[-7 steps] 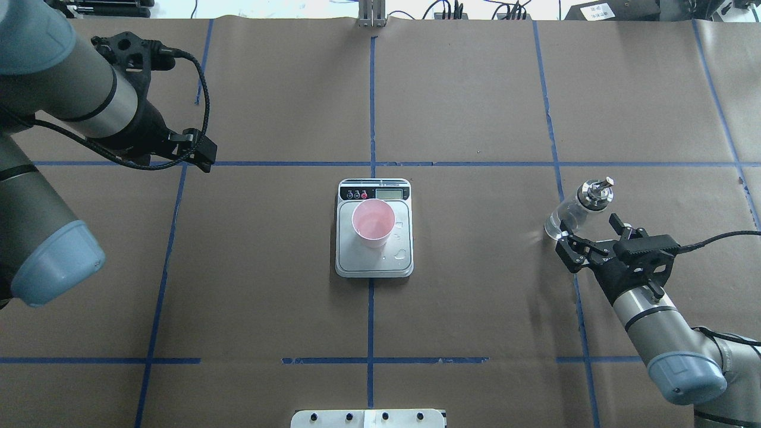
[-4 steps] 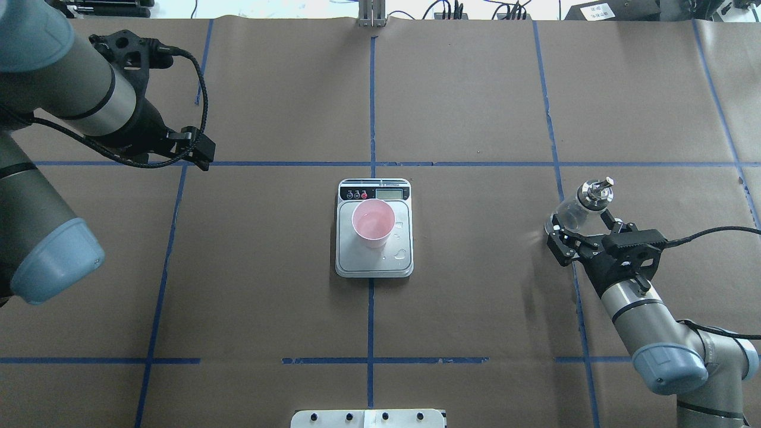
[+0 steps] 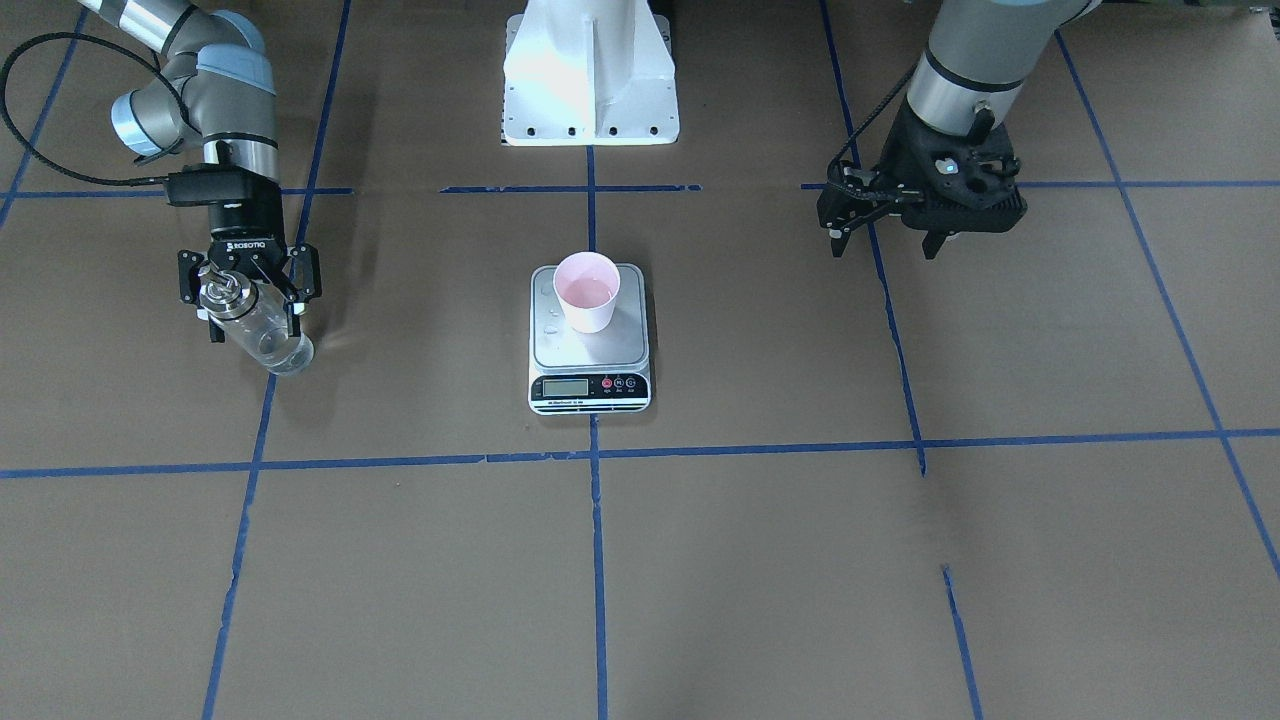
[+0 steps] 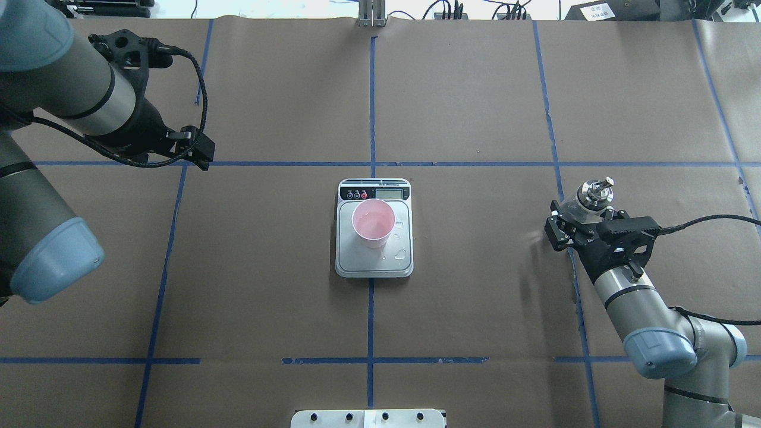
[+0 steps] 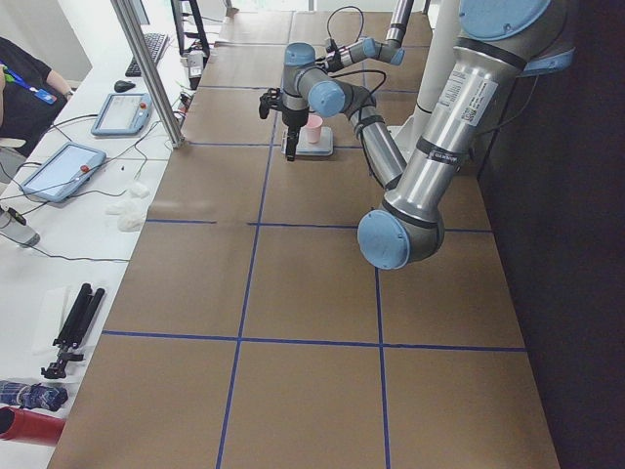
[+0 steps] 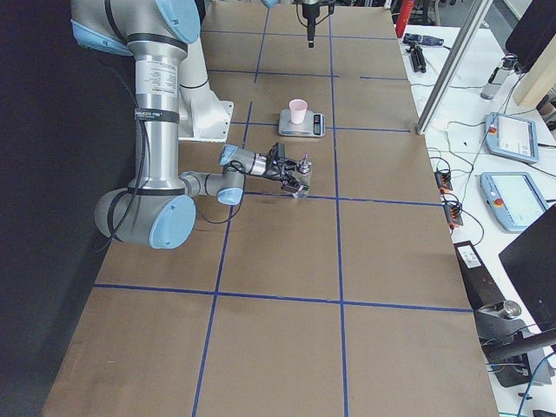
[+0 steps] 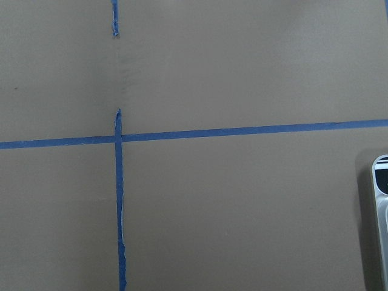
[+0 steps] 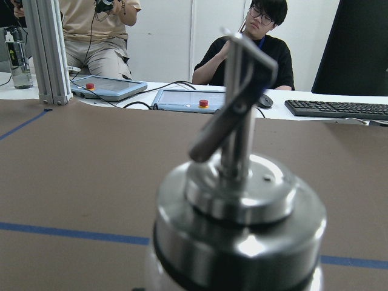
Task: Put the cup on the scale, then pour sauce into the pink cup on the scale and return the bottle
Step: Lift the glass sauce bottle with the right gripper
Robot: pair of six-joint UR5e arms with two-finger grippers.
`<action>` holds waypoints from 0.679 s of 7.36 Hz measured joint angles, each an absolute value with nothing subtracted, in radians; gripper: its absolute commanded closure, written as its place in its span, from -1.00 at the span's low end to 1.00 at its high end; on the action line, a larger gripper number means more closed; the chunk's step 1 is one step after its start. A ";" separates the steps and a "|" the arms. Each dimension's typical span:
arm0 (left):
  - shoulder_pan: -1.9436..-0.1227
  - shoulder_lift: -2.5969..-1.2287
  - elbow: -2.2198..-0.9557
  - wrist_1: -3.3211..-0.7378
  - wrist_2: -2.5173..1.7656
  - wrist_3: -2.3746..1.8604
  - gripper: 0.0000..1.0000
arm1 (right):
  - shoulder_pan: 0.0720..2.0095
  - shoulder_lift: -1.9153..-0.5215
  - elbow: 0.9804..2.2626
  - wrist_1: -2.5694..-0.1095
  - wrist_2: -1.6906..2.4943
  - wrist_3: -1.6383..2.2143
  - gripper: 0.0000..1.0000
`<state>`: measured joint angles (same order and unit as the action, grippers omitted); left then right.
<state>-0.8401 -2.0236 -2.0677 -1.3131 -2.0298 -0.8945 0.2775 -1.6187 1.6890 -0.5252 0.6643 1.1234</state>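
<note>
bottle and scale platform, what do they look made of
Bottle: the body looks like clear glass, as the table shows through it. Its top is shiny polished metal with mirror-like highlights. Scale: the platform is probably brushed steel, silver with a soft sheen.

Brown paper-covered table (image 4: 475, 297) with blue tape lines (image 4: 267, 163), scale (image 4: 357, 263), bottle (image 3: 270, 342).

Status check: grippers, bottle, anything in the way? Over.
Right gripper open, straddling small clear glass bottle with metal spout on table. Left gripper open, empty. Pale pink cup on silver steel scale; nothing between bottle and scale.
</note>
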 measured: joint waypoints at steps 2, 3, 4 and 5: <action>-0.844 -2.024 -2.071 -1.313 -2.031 -0.897 -1.00 | 0.346 -1.606 1.732 -0.524 0.766 1.035 1.00; -0.852 -2.023 -2.073 -1.313 -2.032 -0.893 -1.00 | 0.384 -1.602 1.778 -0.528 0.819 0.950 1.00; -0.864 -2.011 -2.080 -1.313 -2.034 -0.874 -1.00 | 0.408 -1.601 1.823 -0.542 0.847 0.871 1.00; -0.881 -1.972 -2.100 -1.314 -2.036 -0.819 -1.00 | 0.420 -1.595 1.867 -0.590 0.857 0.821 1.00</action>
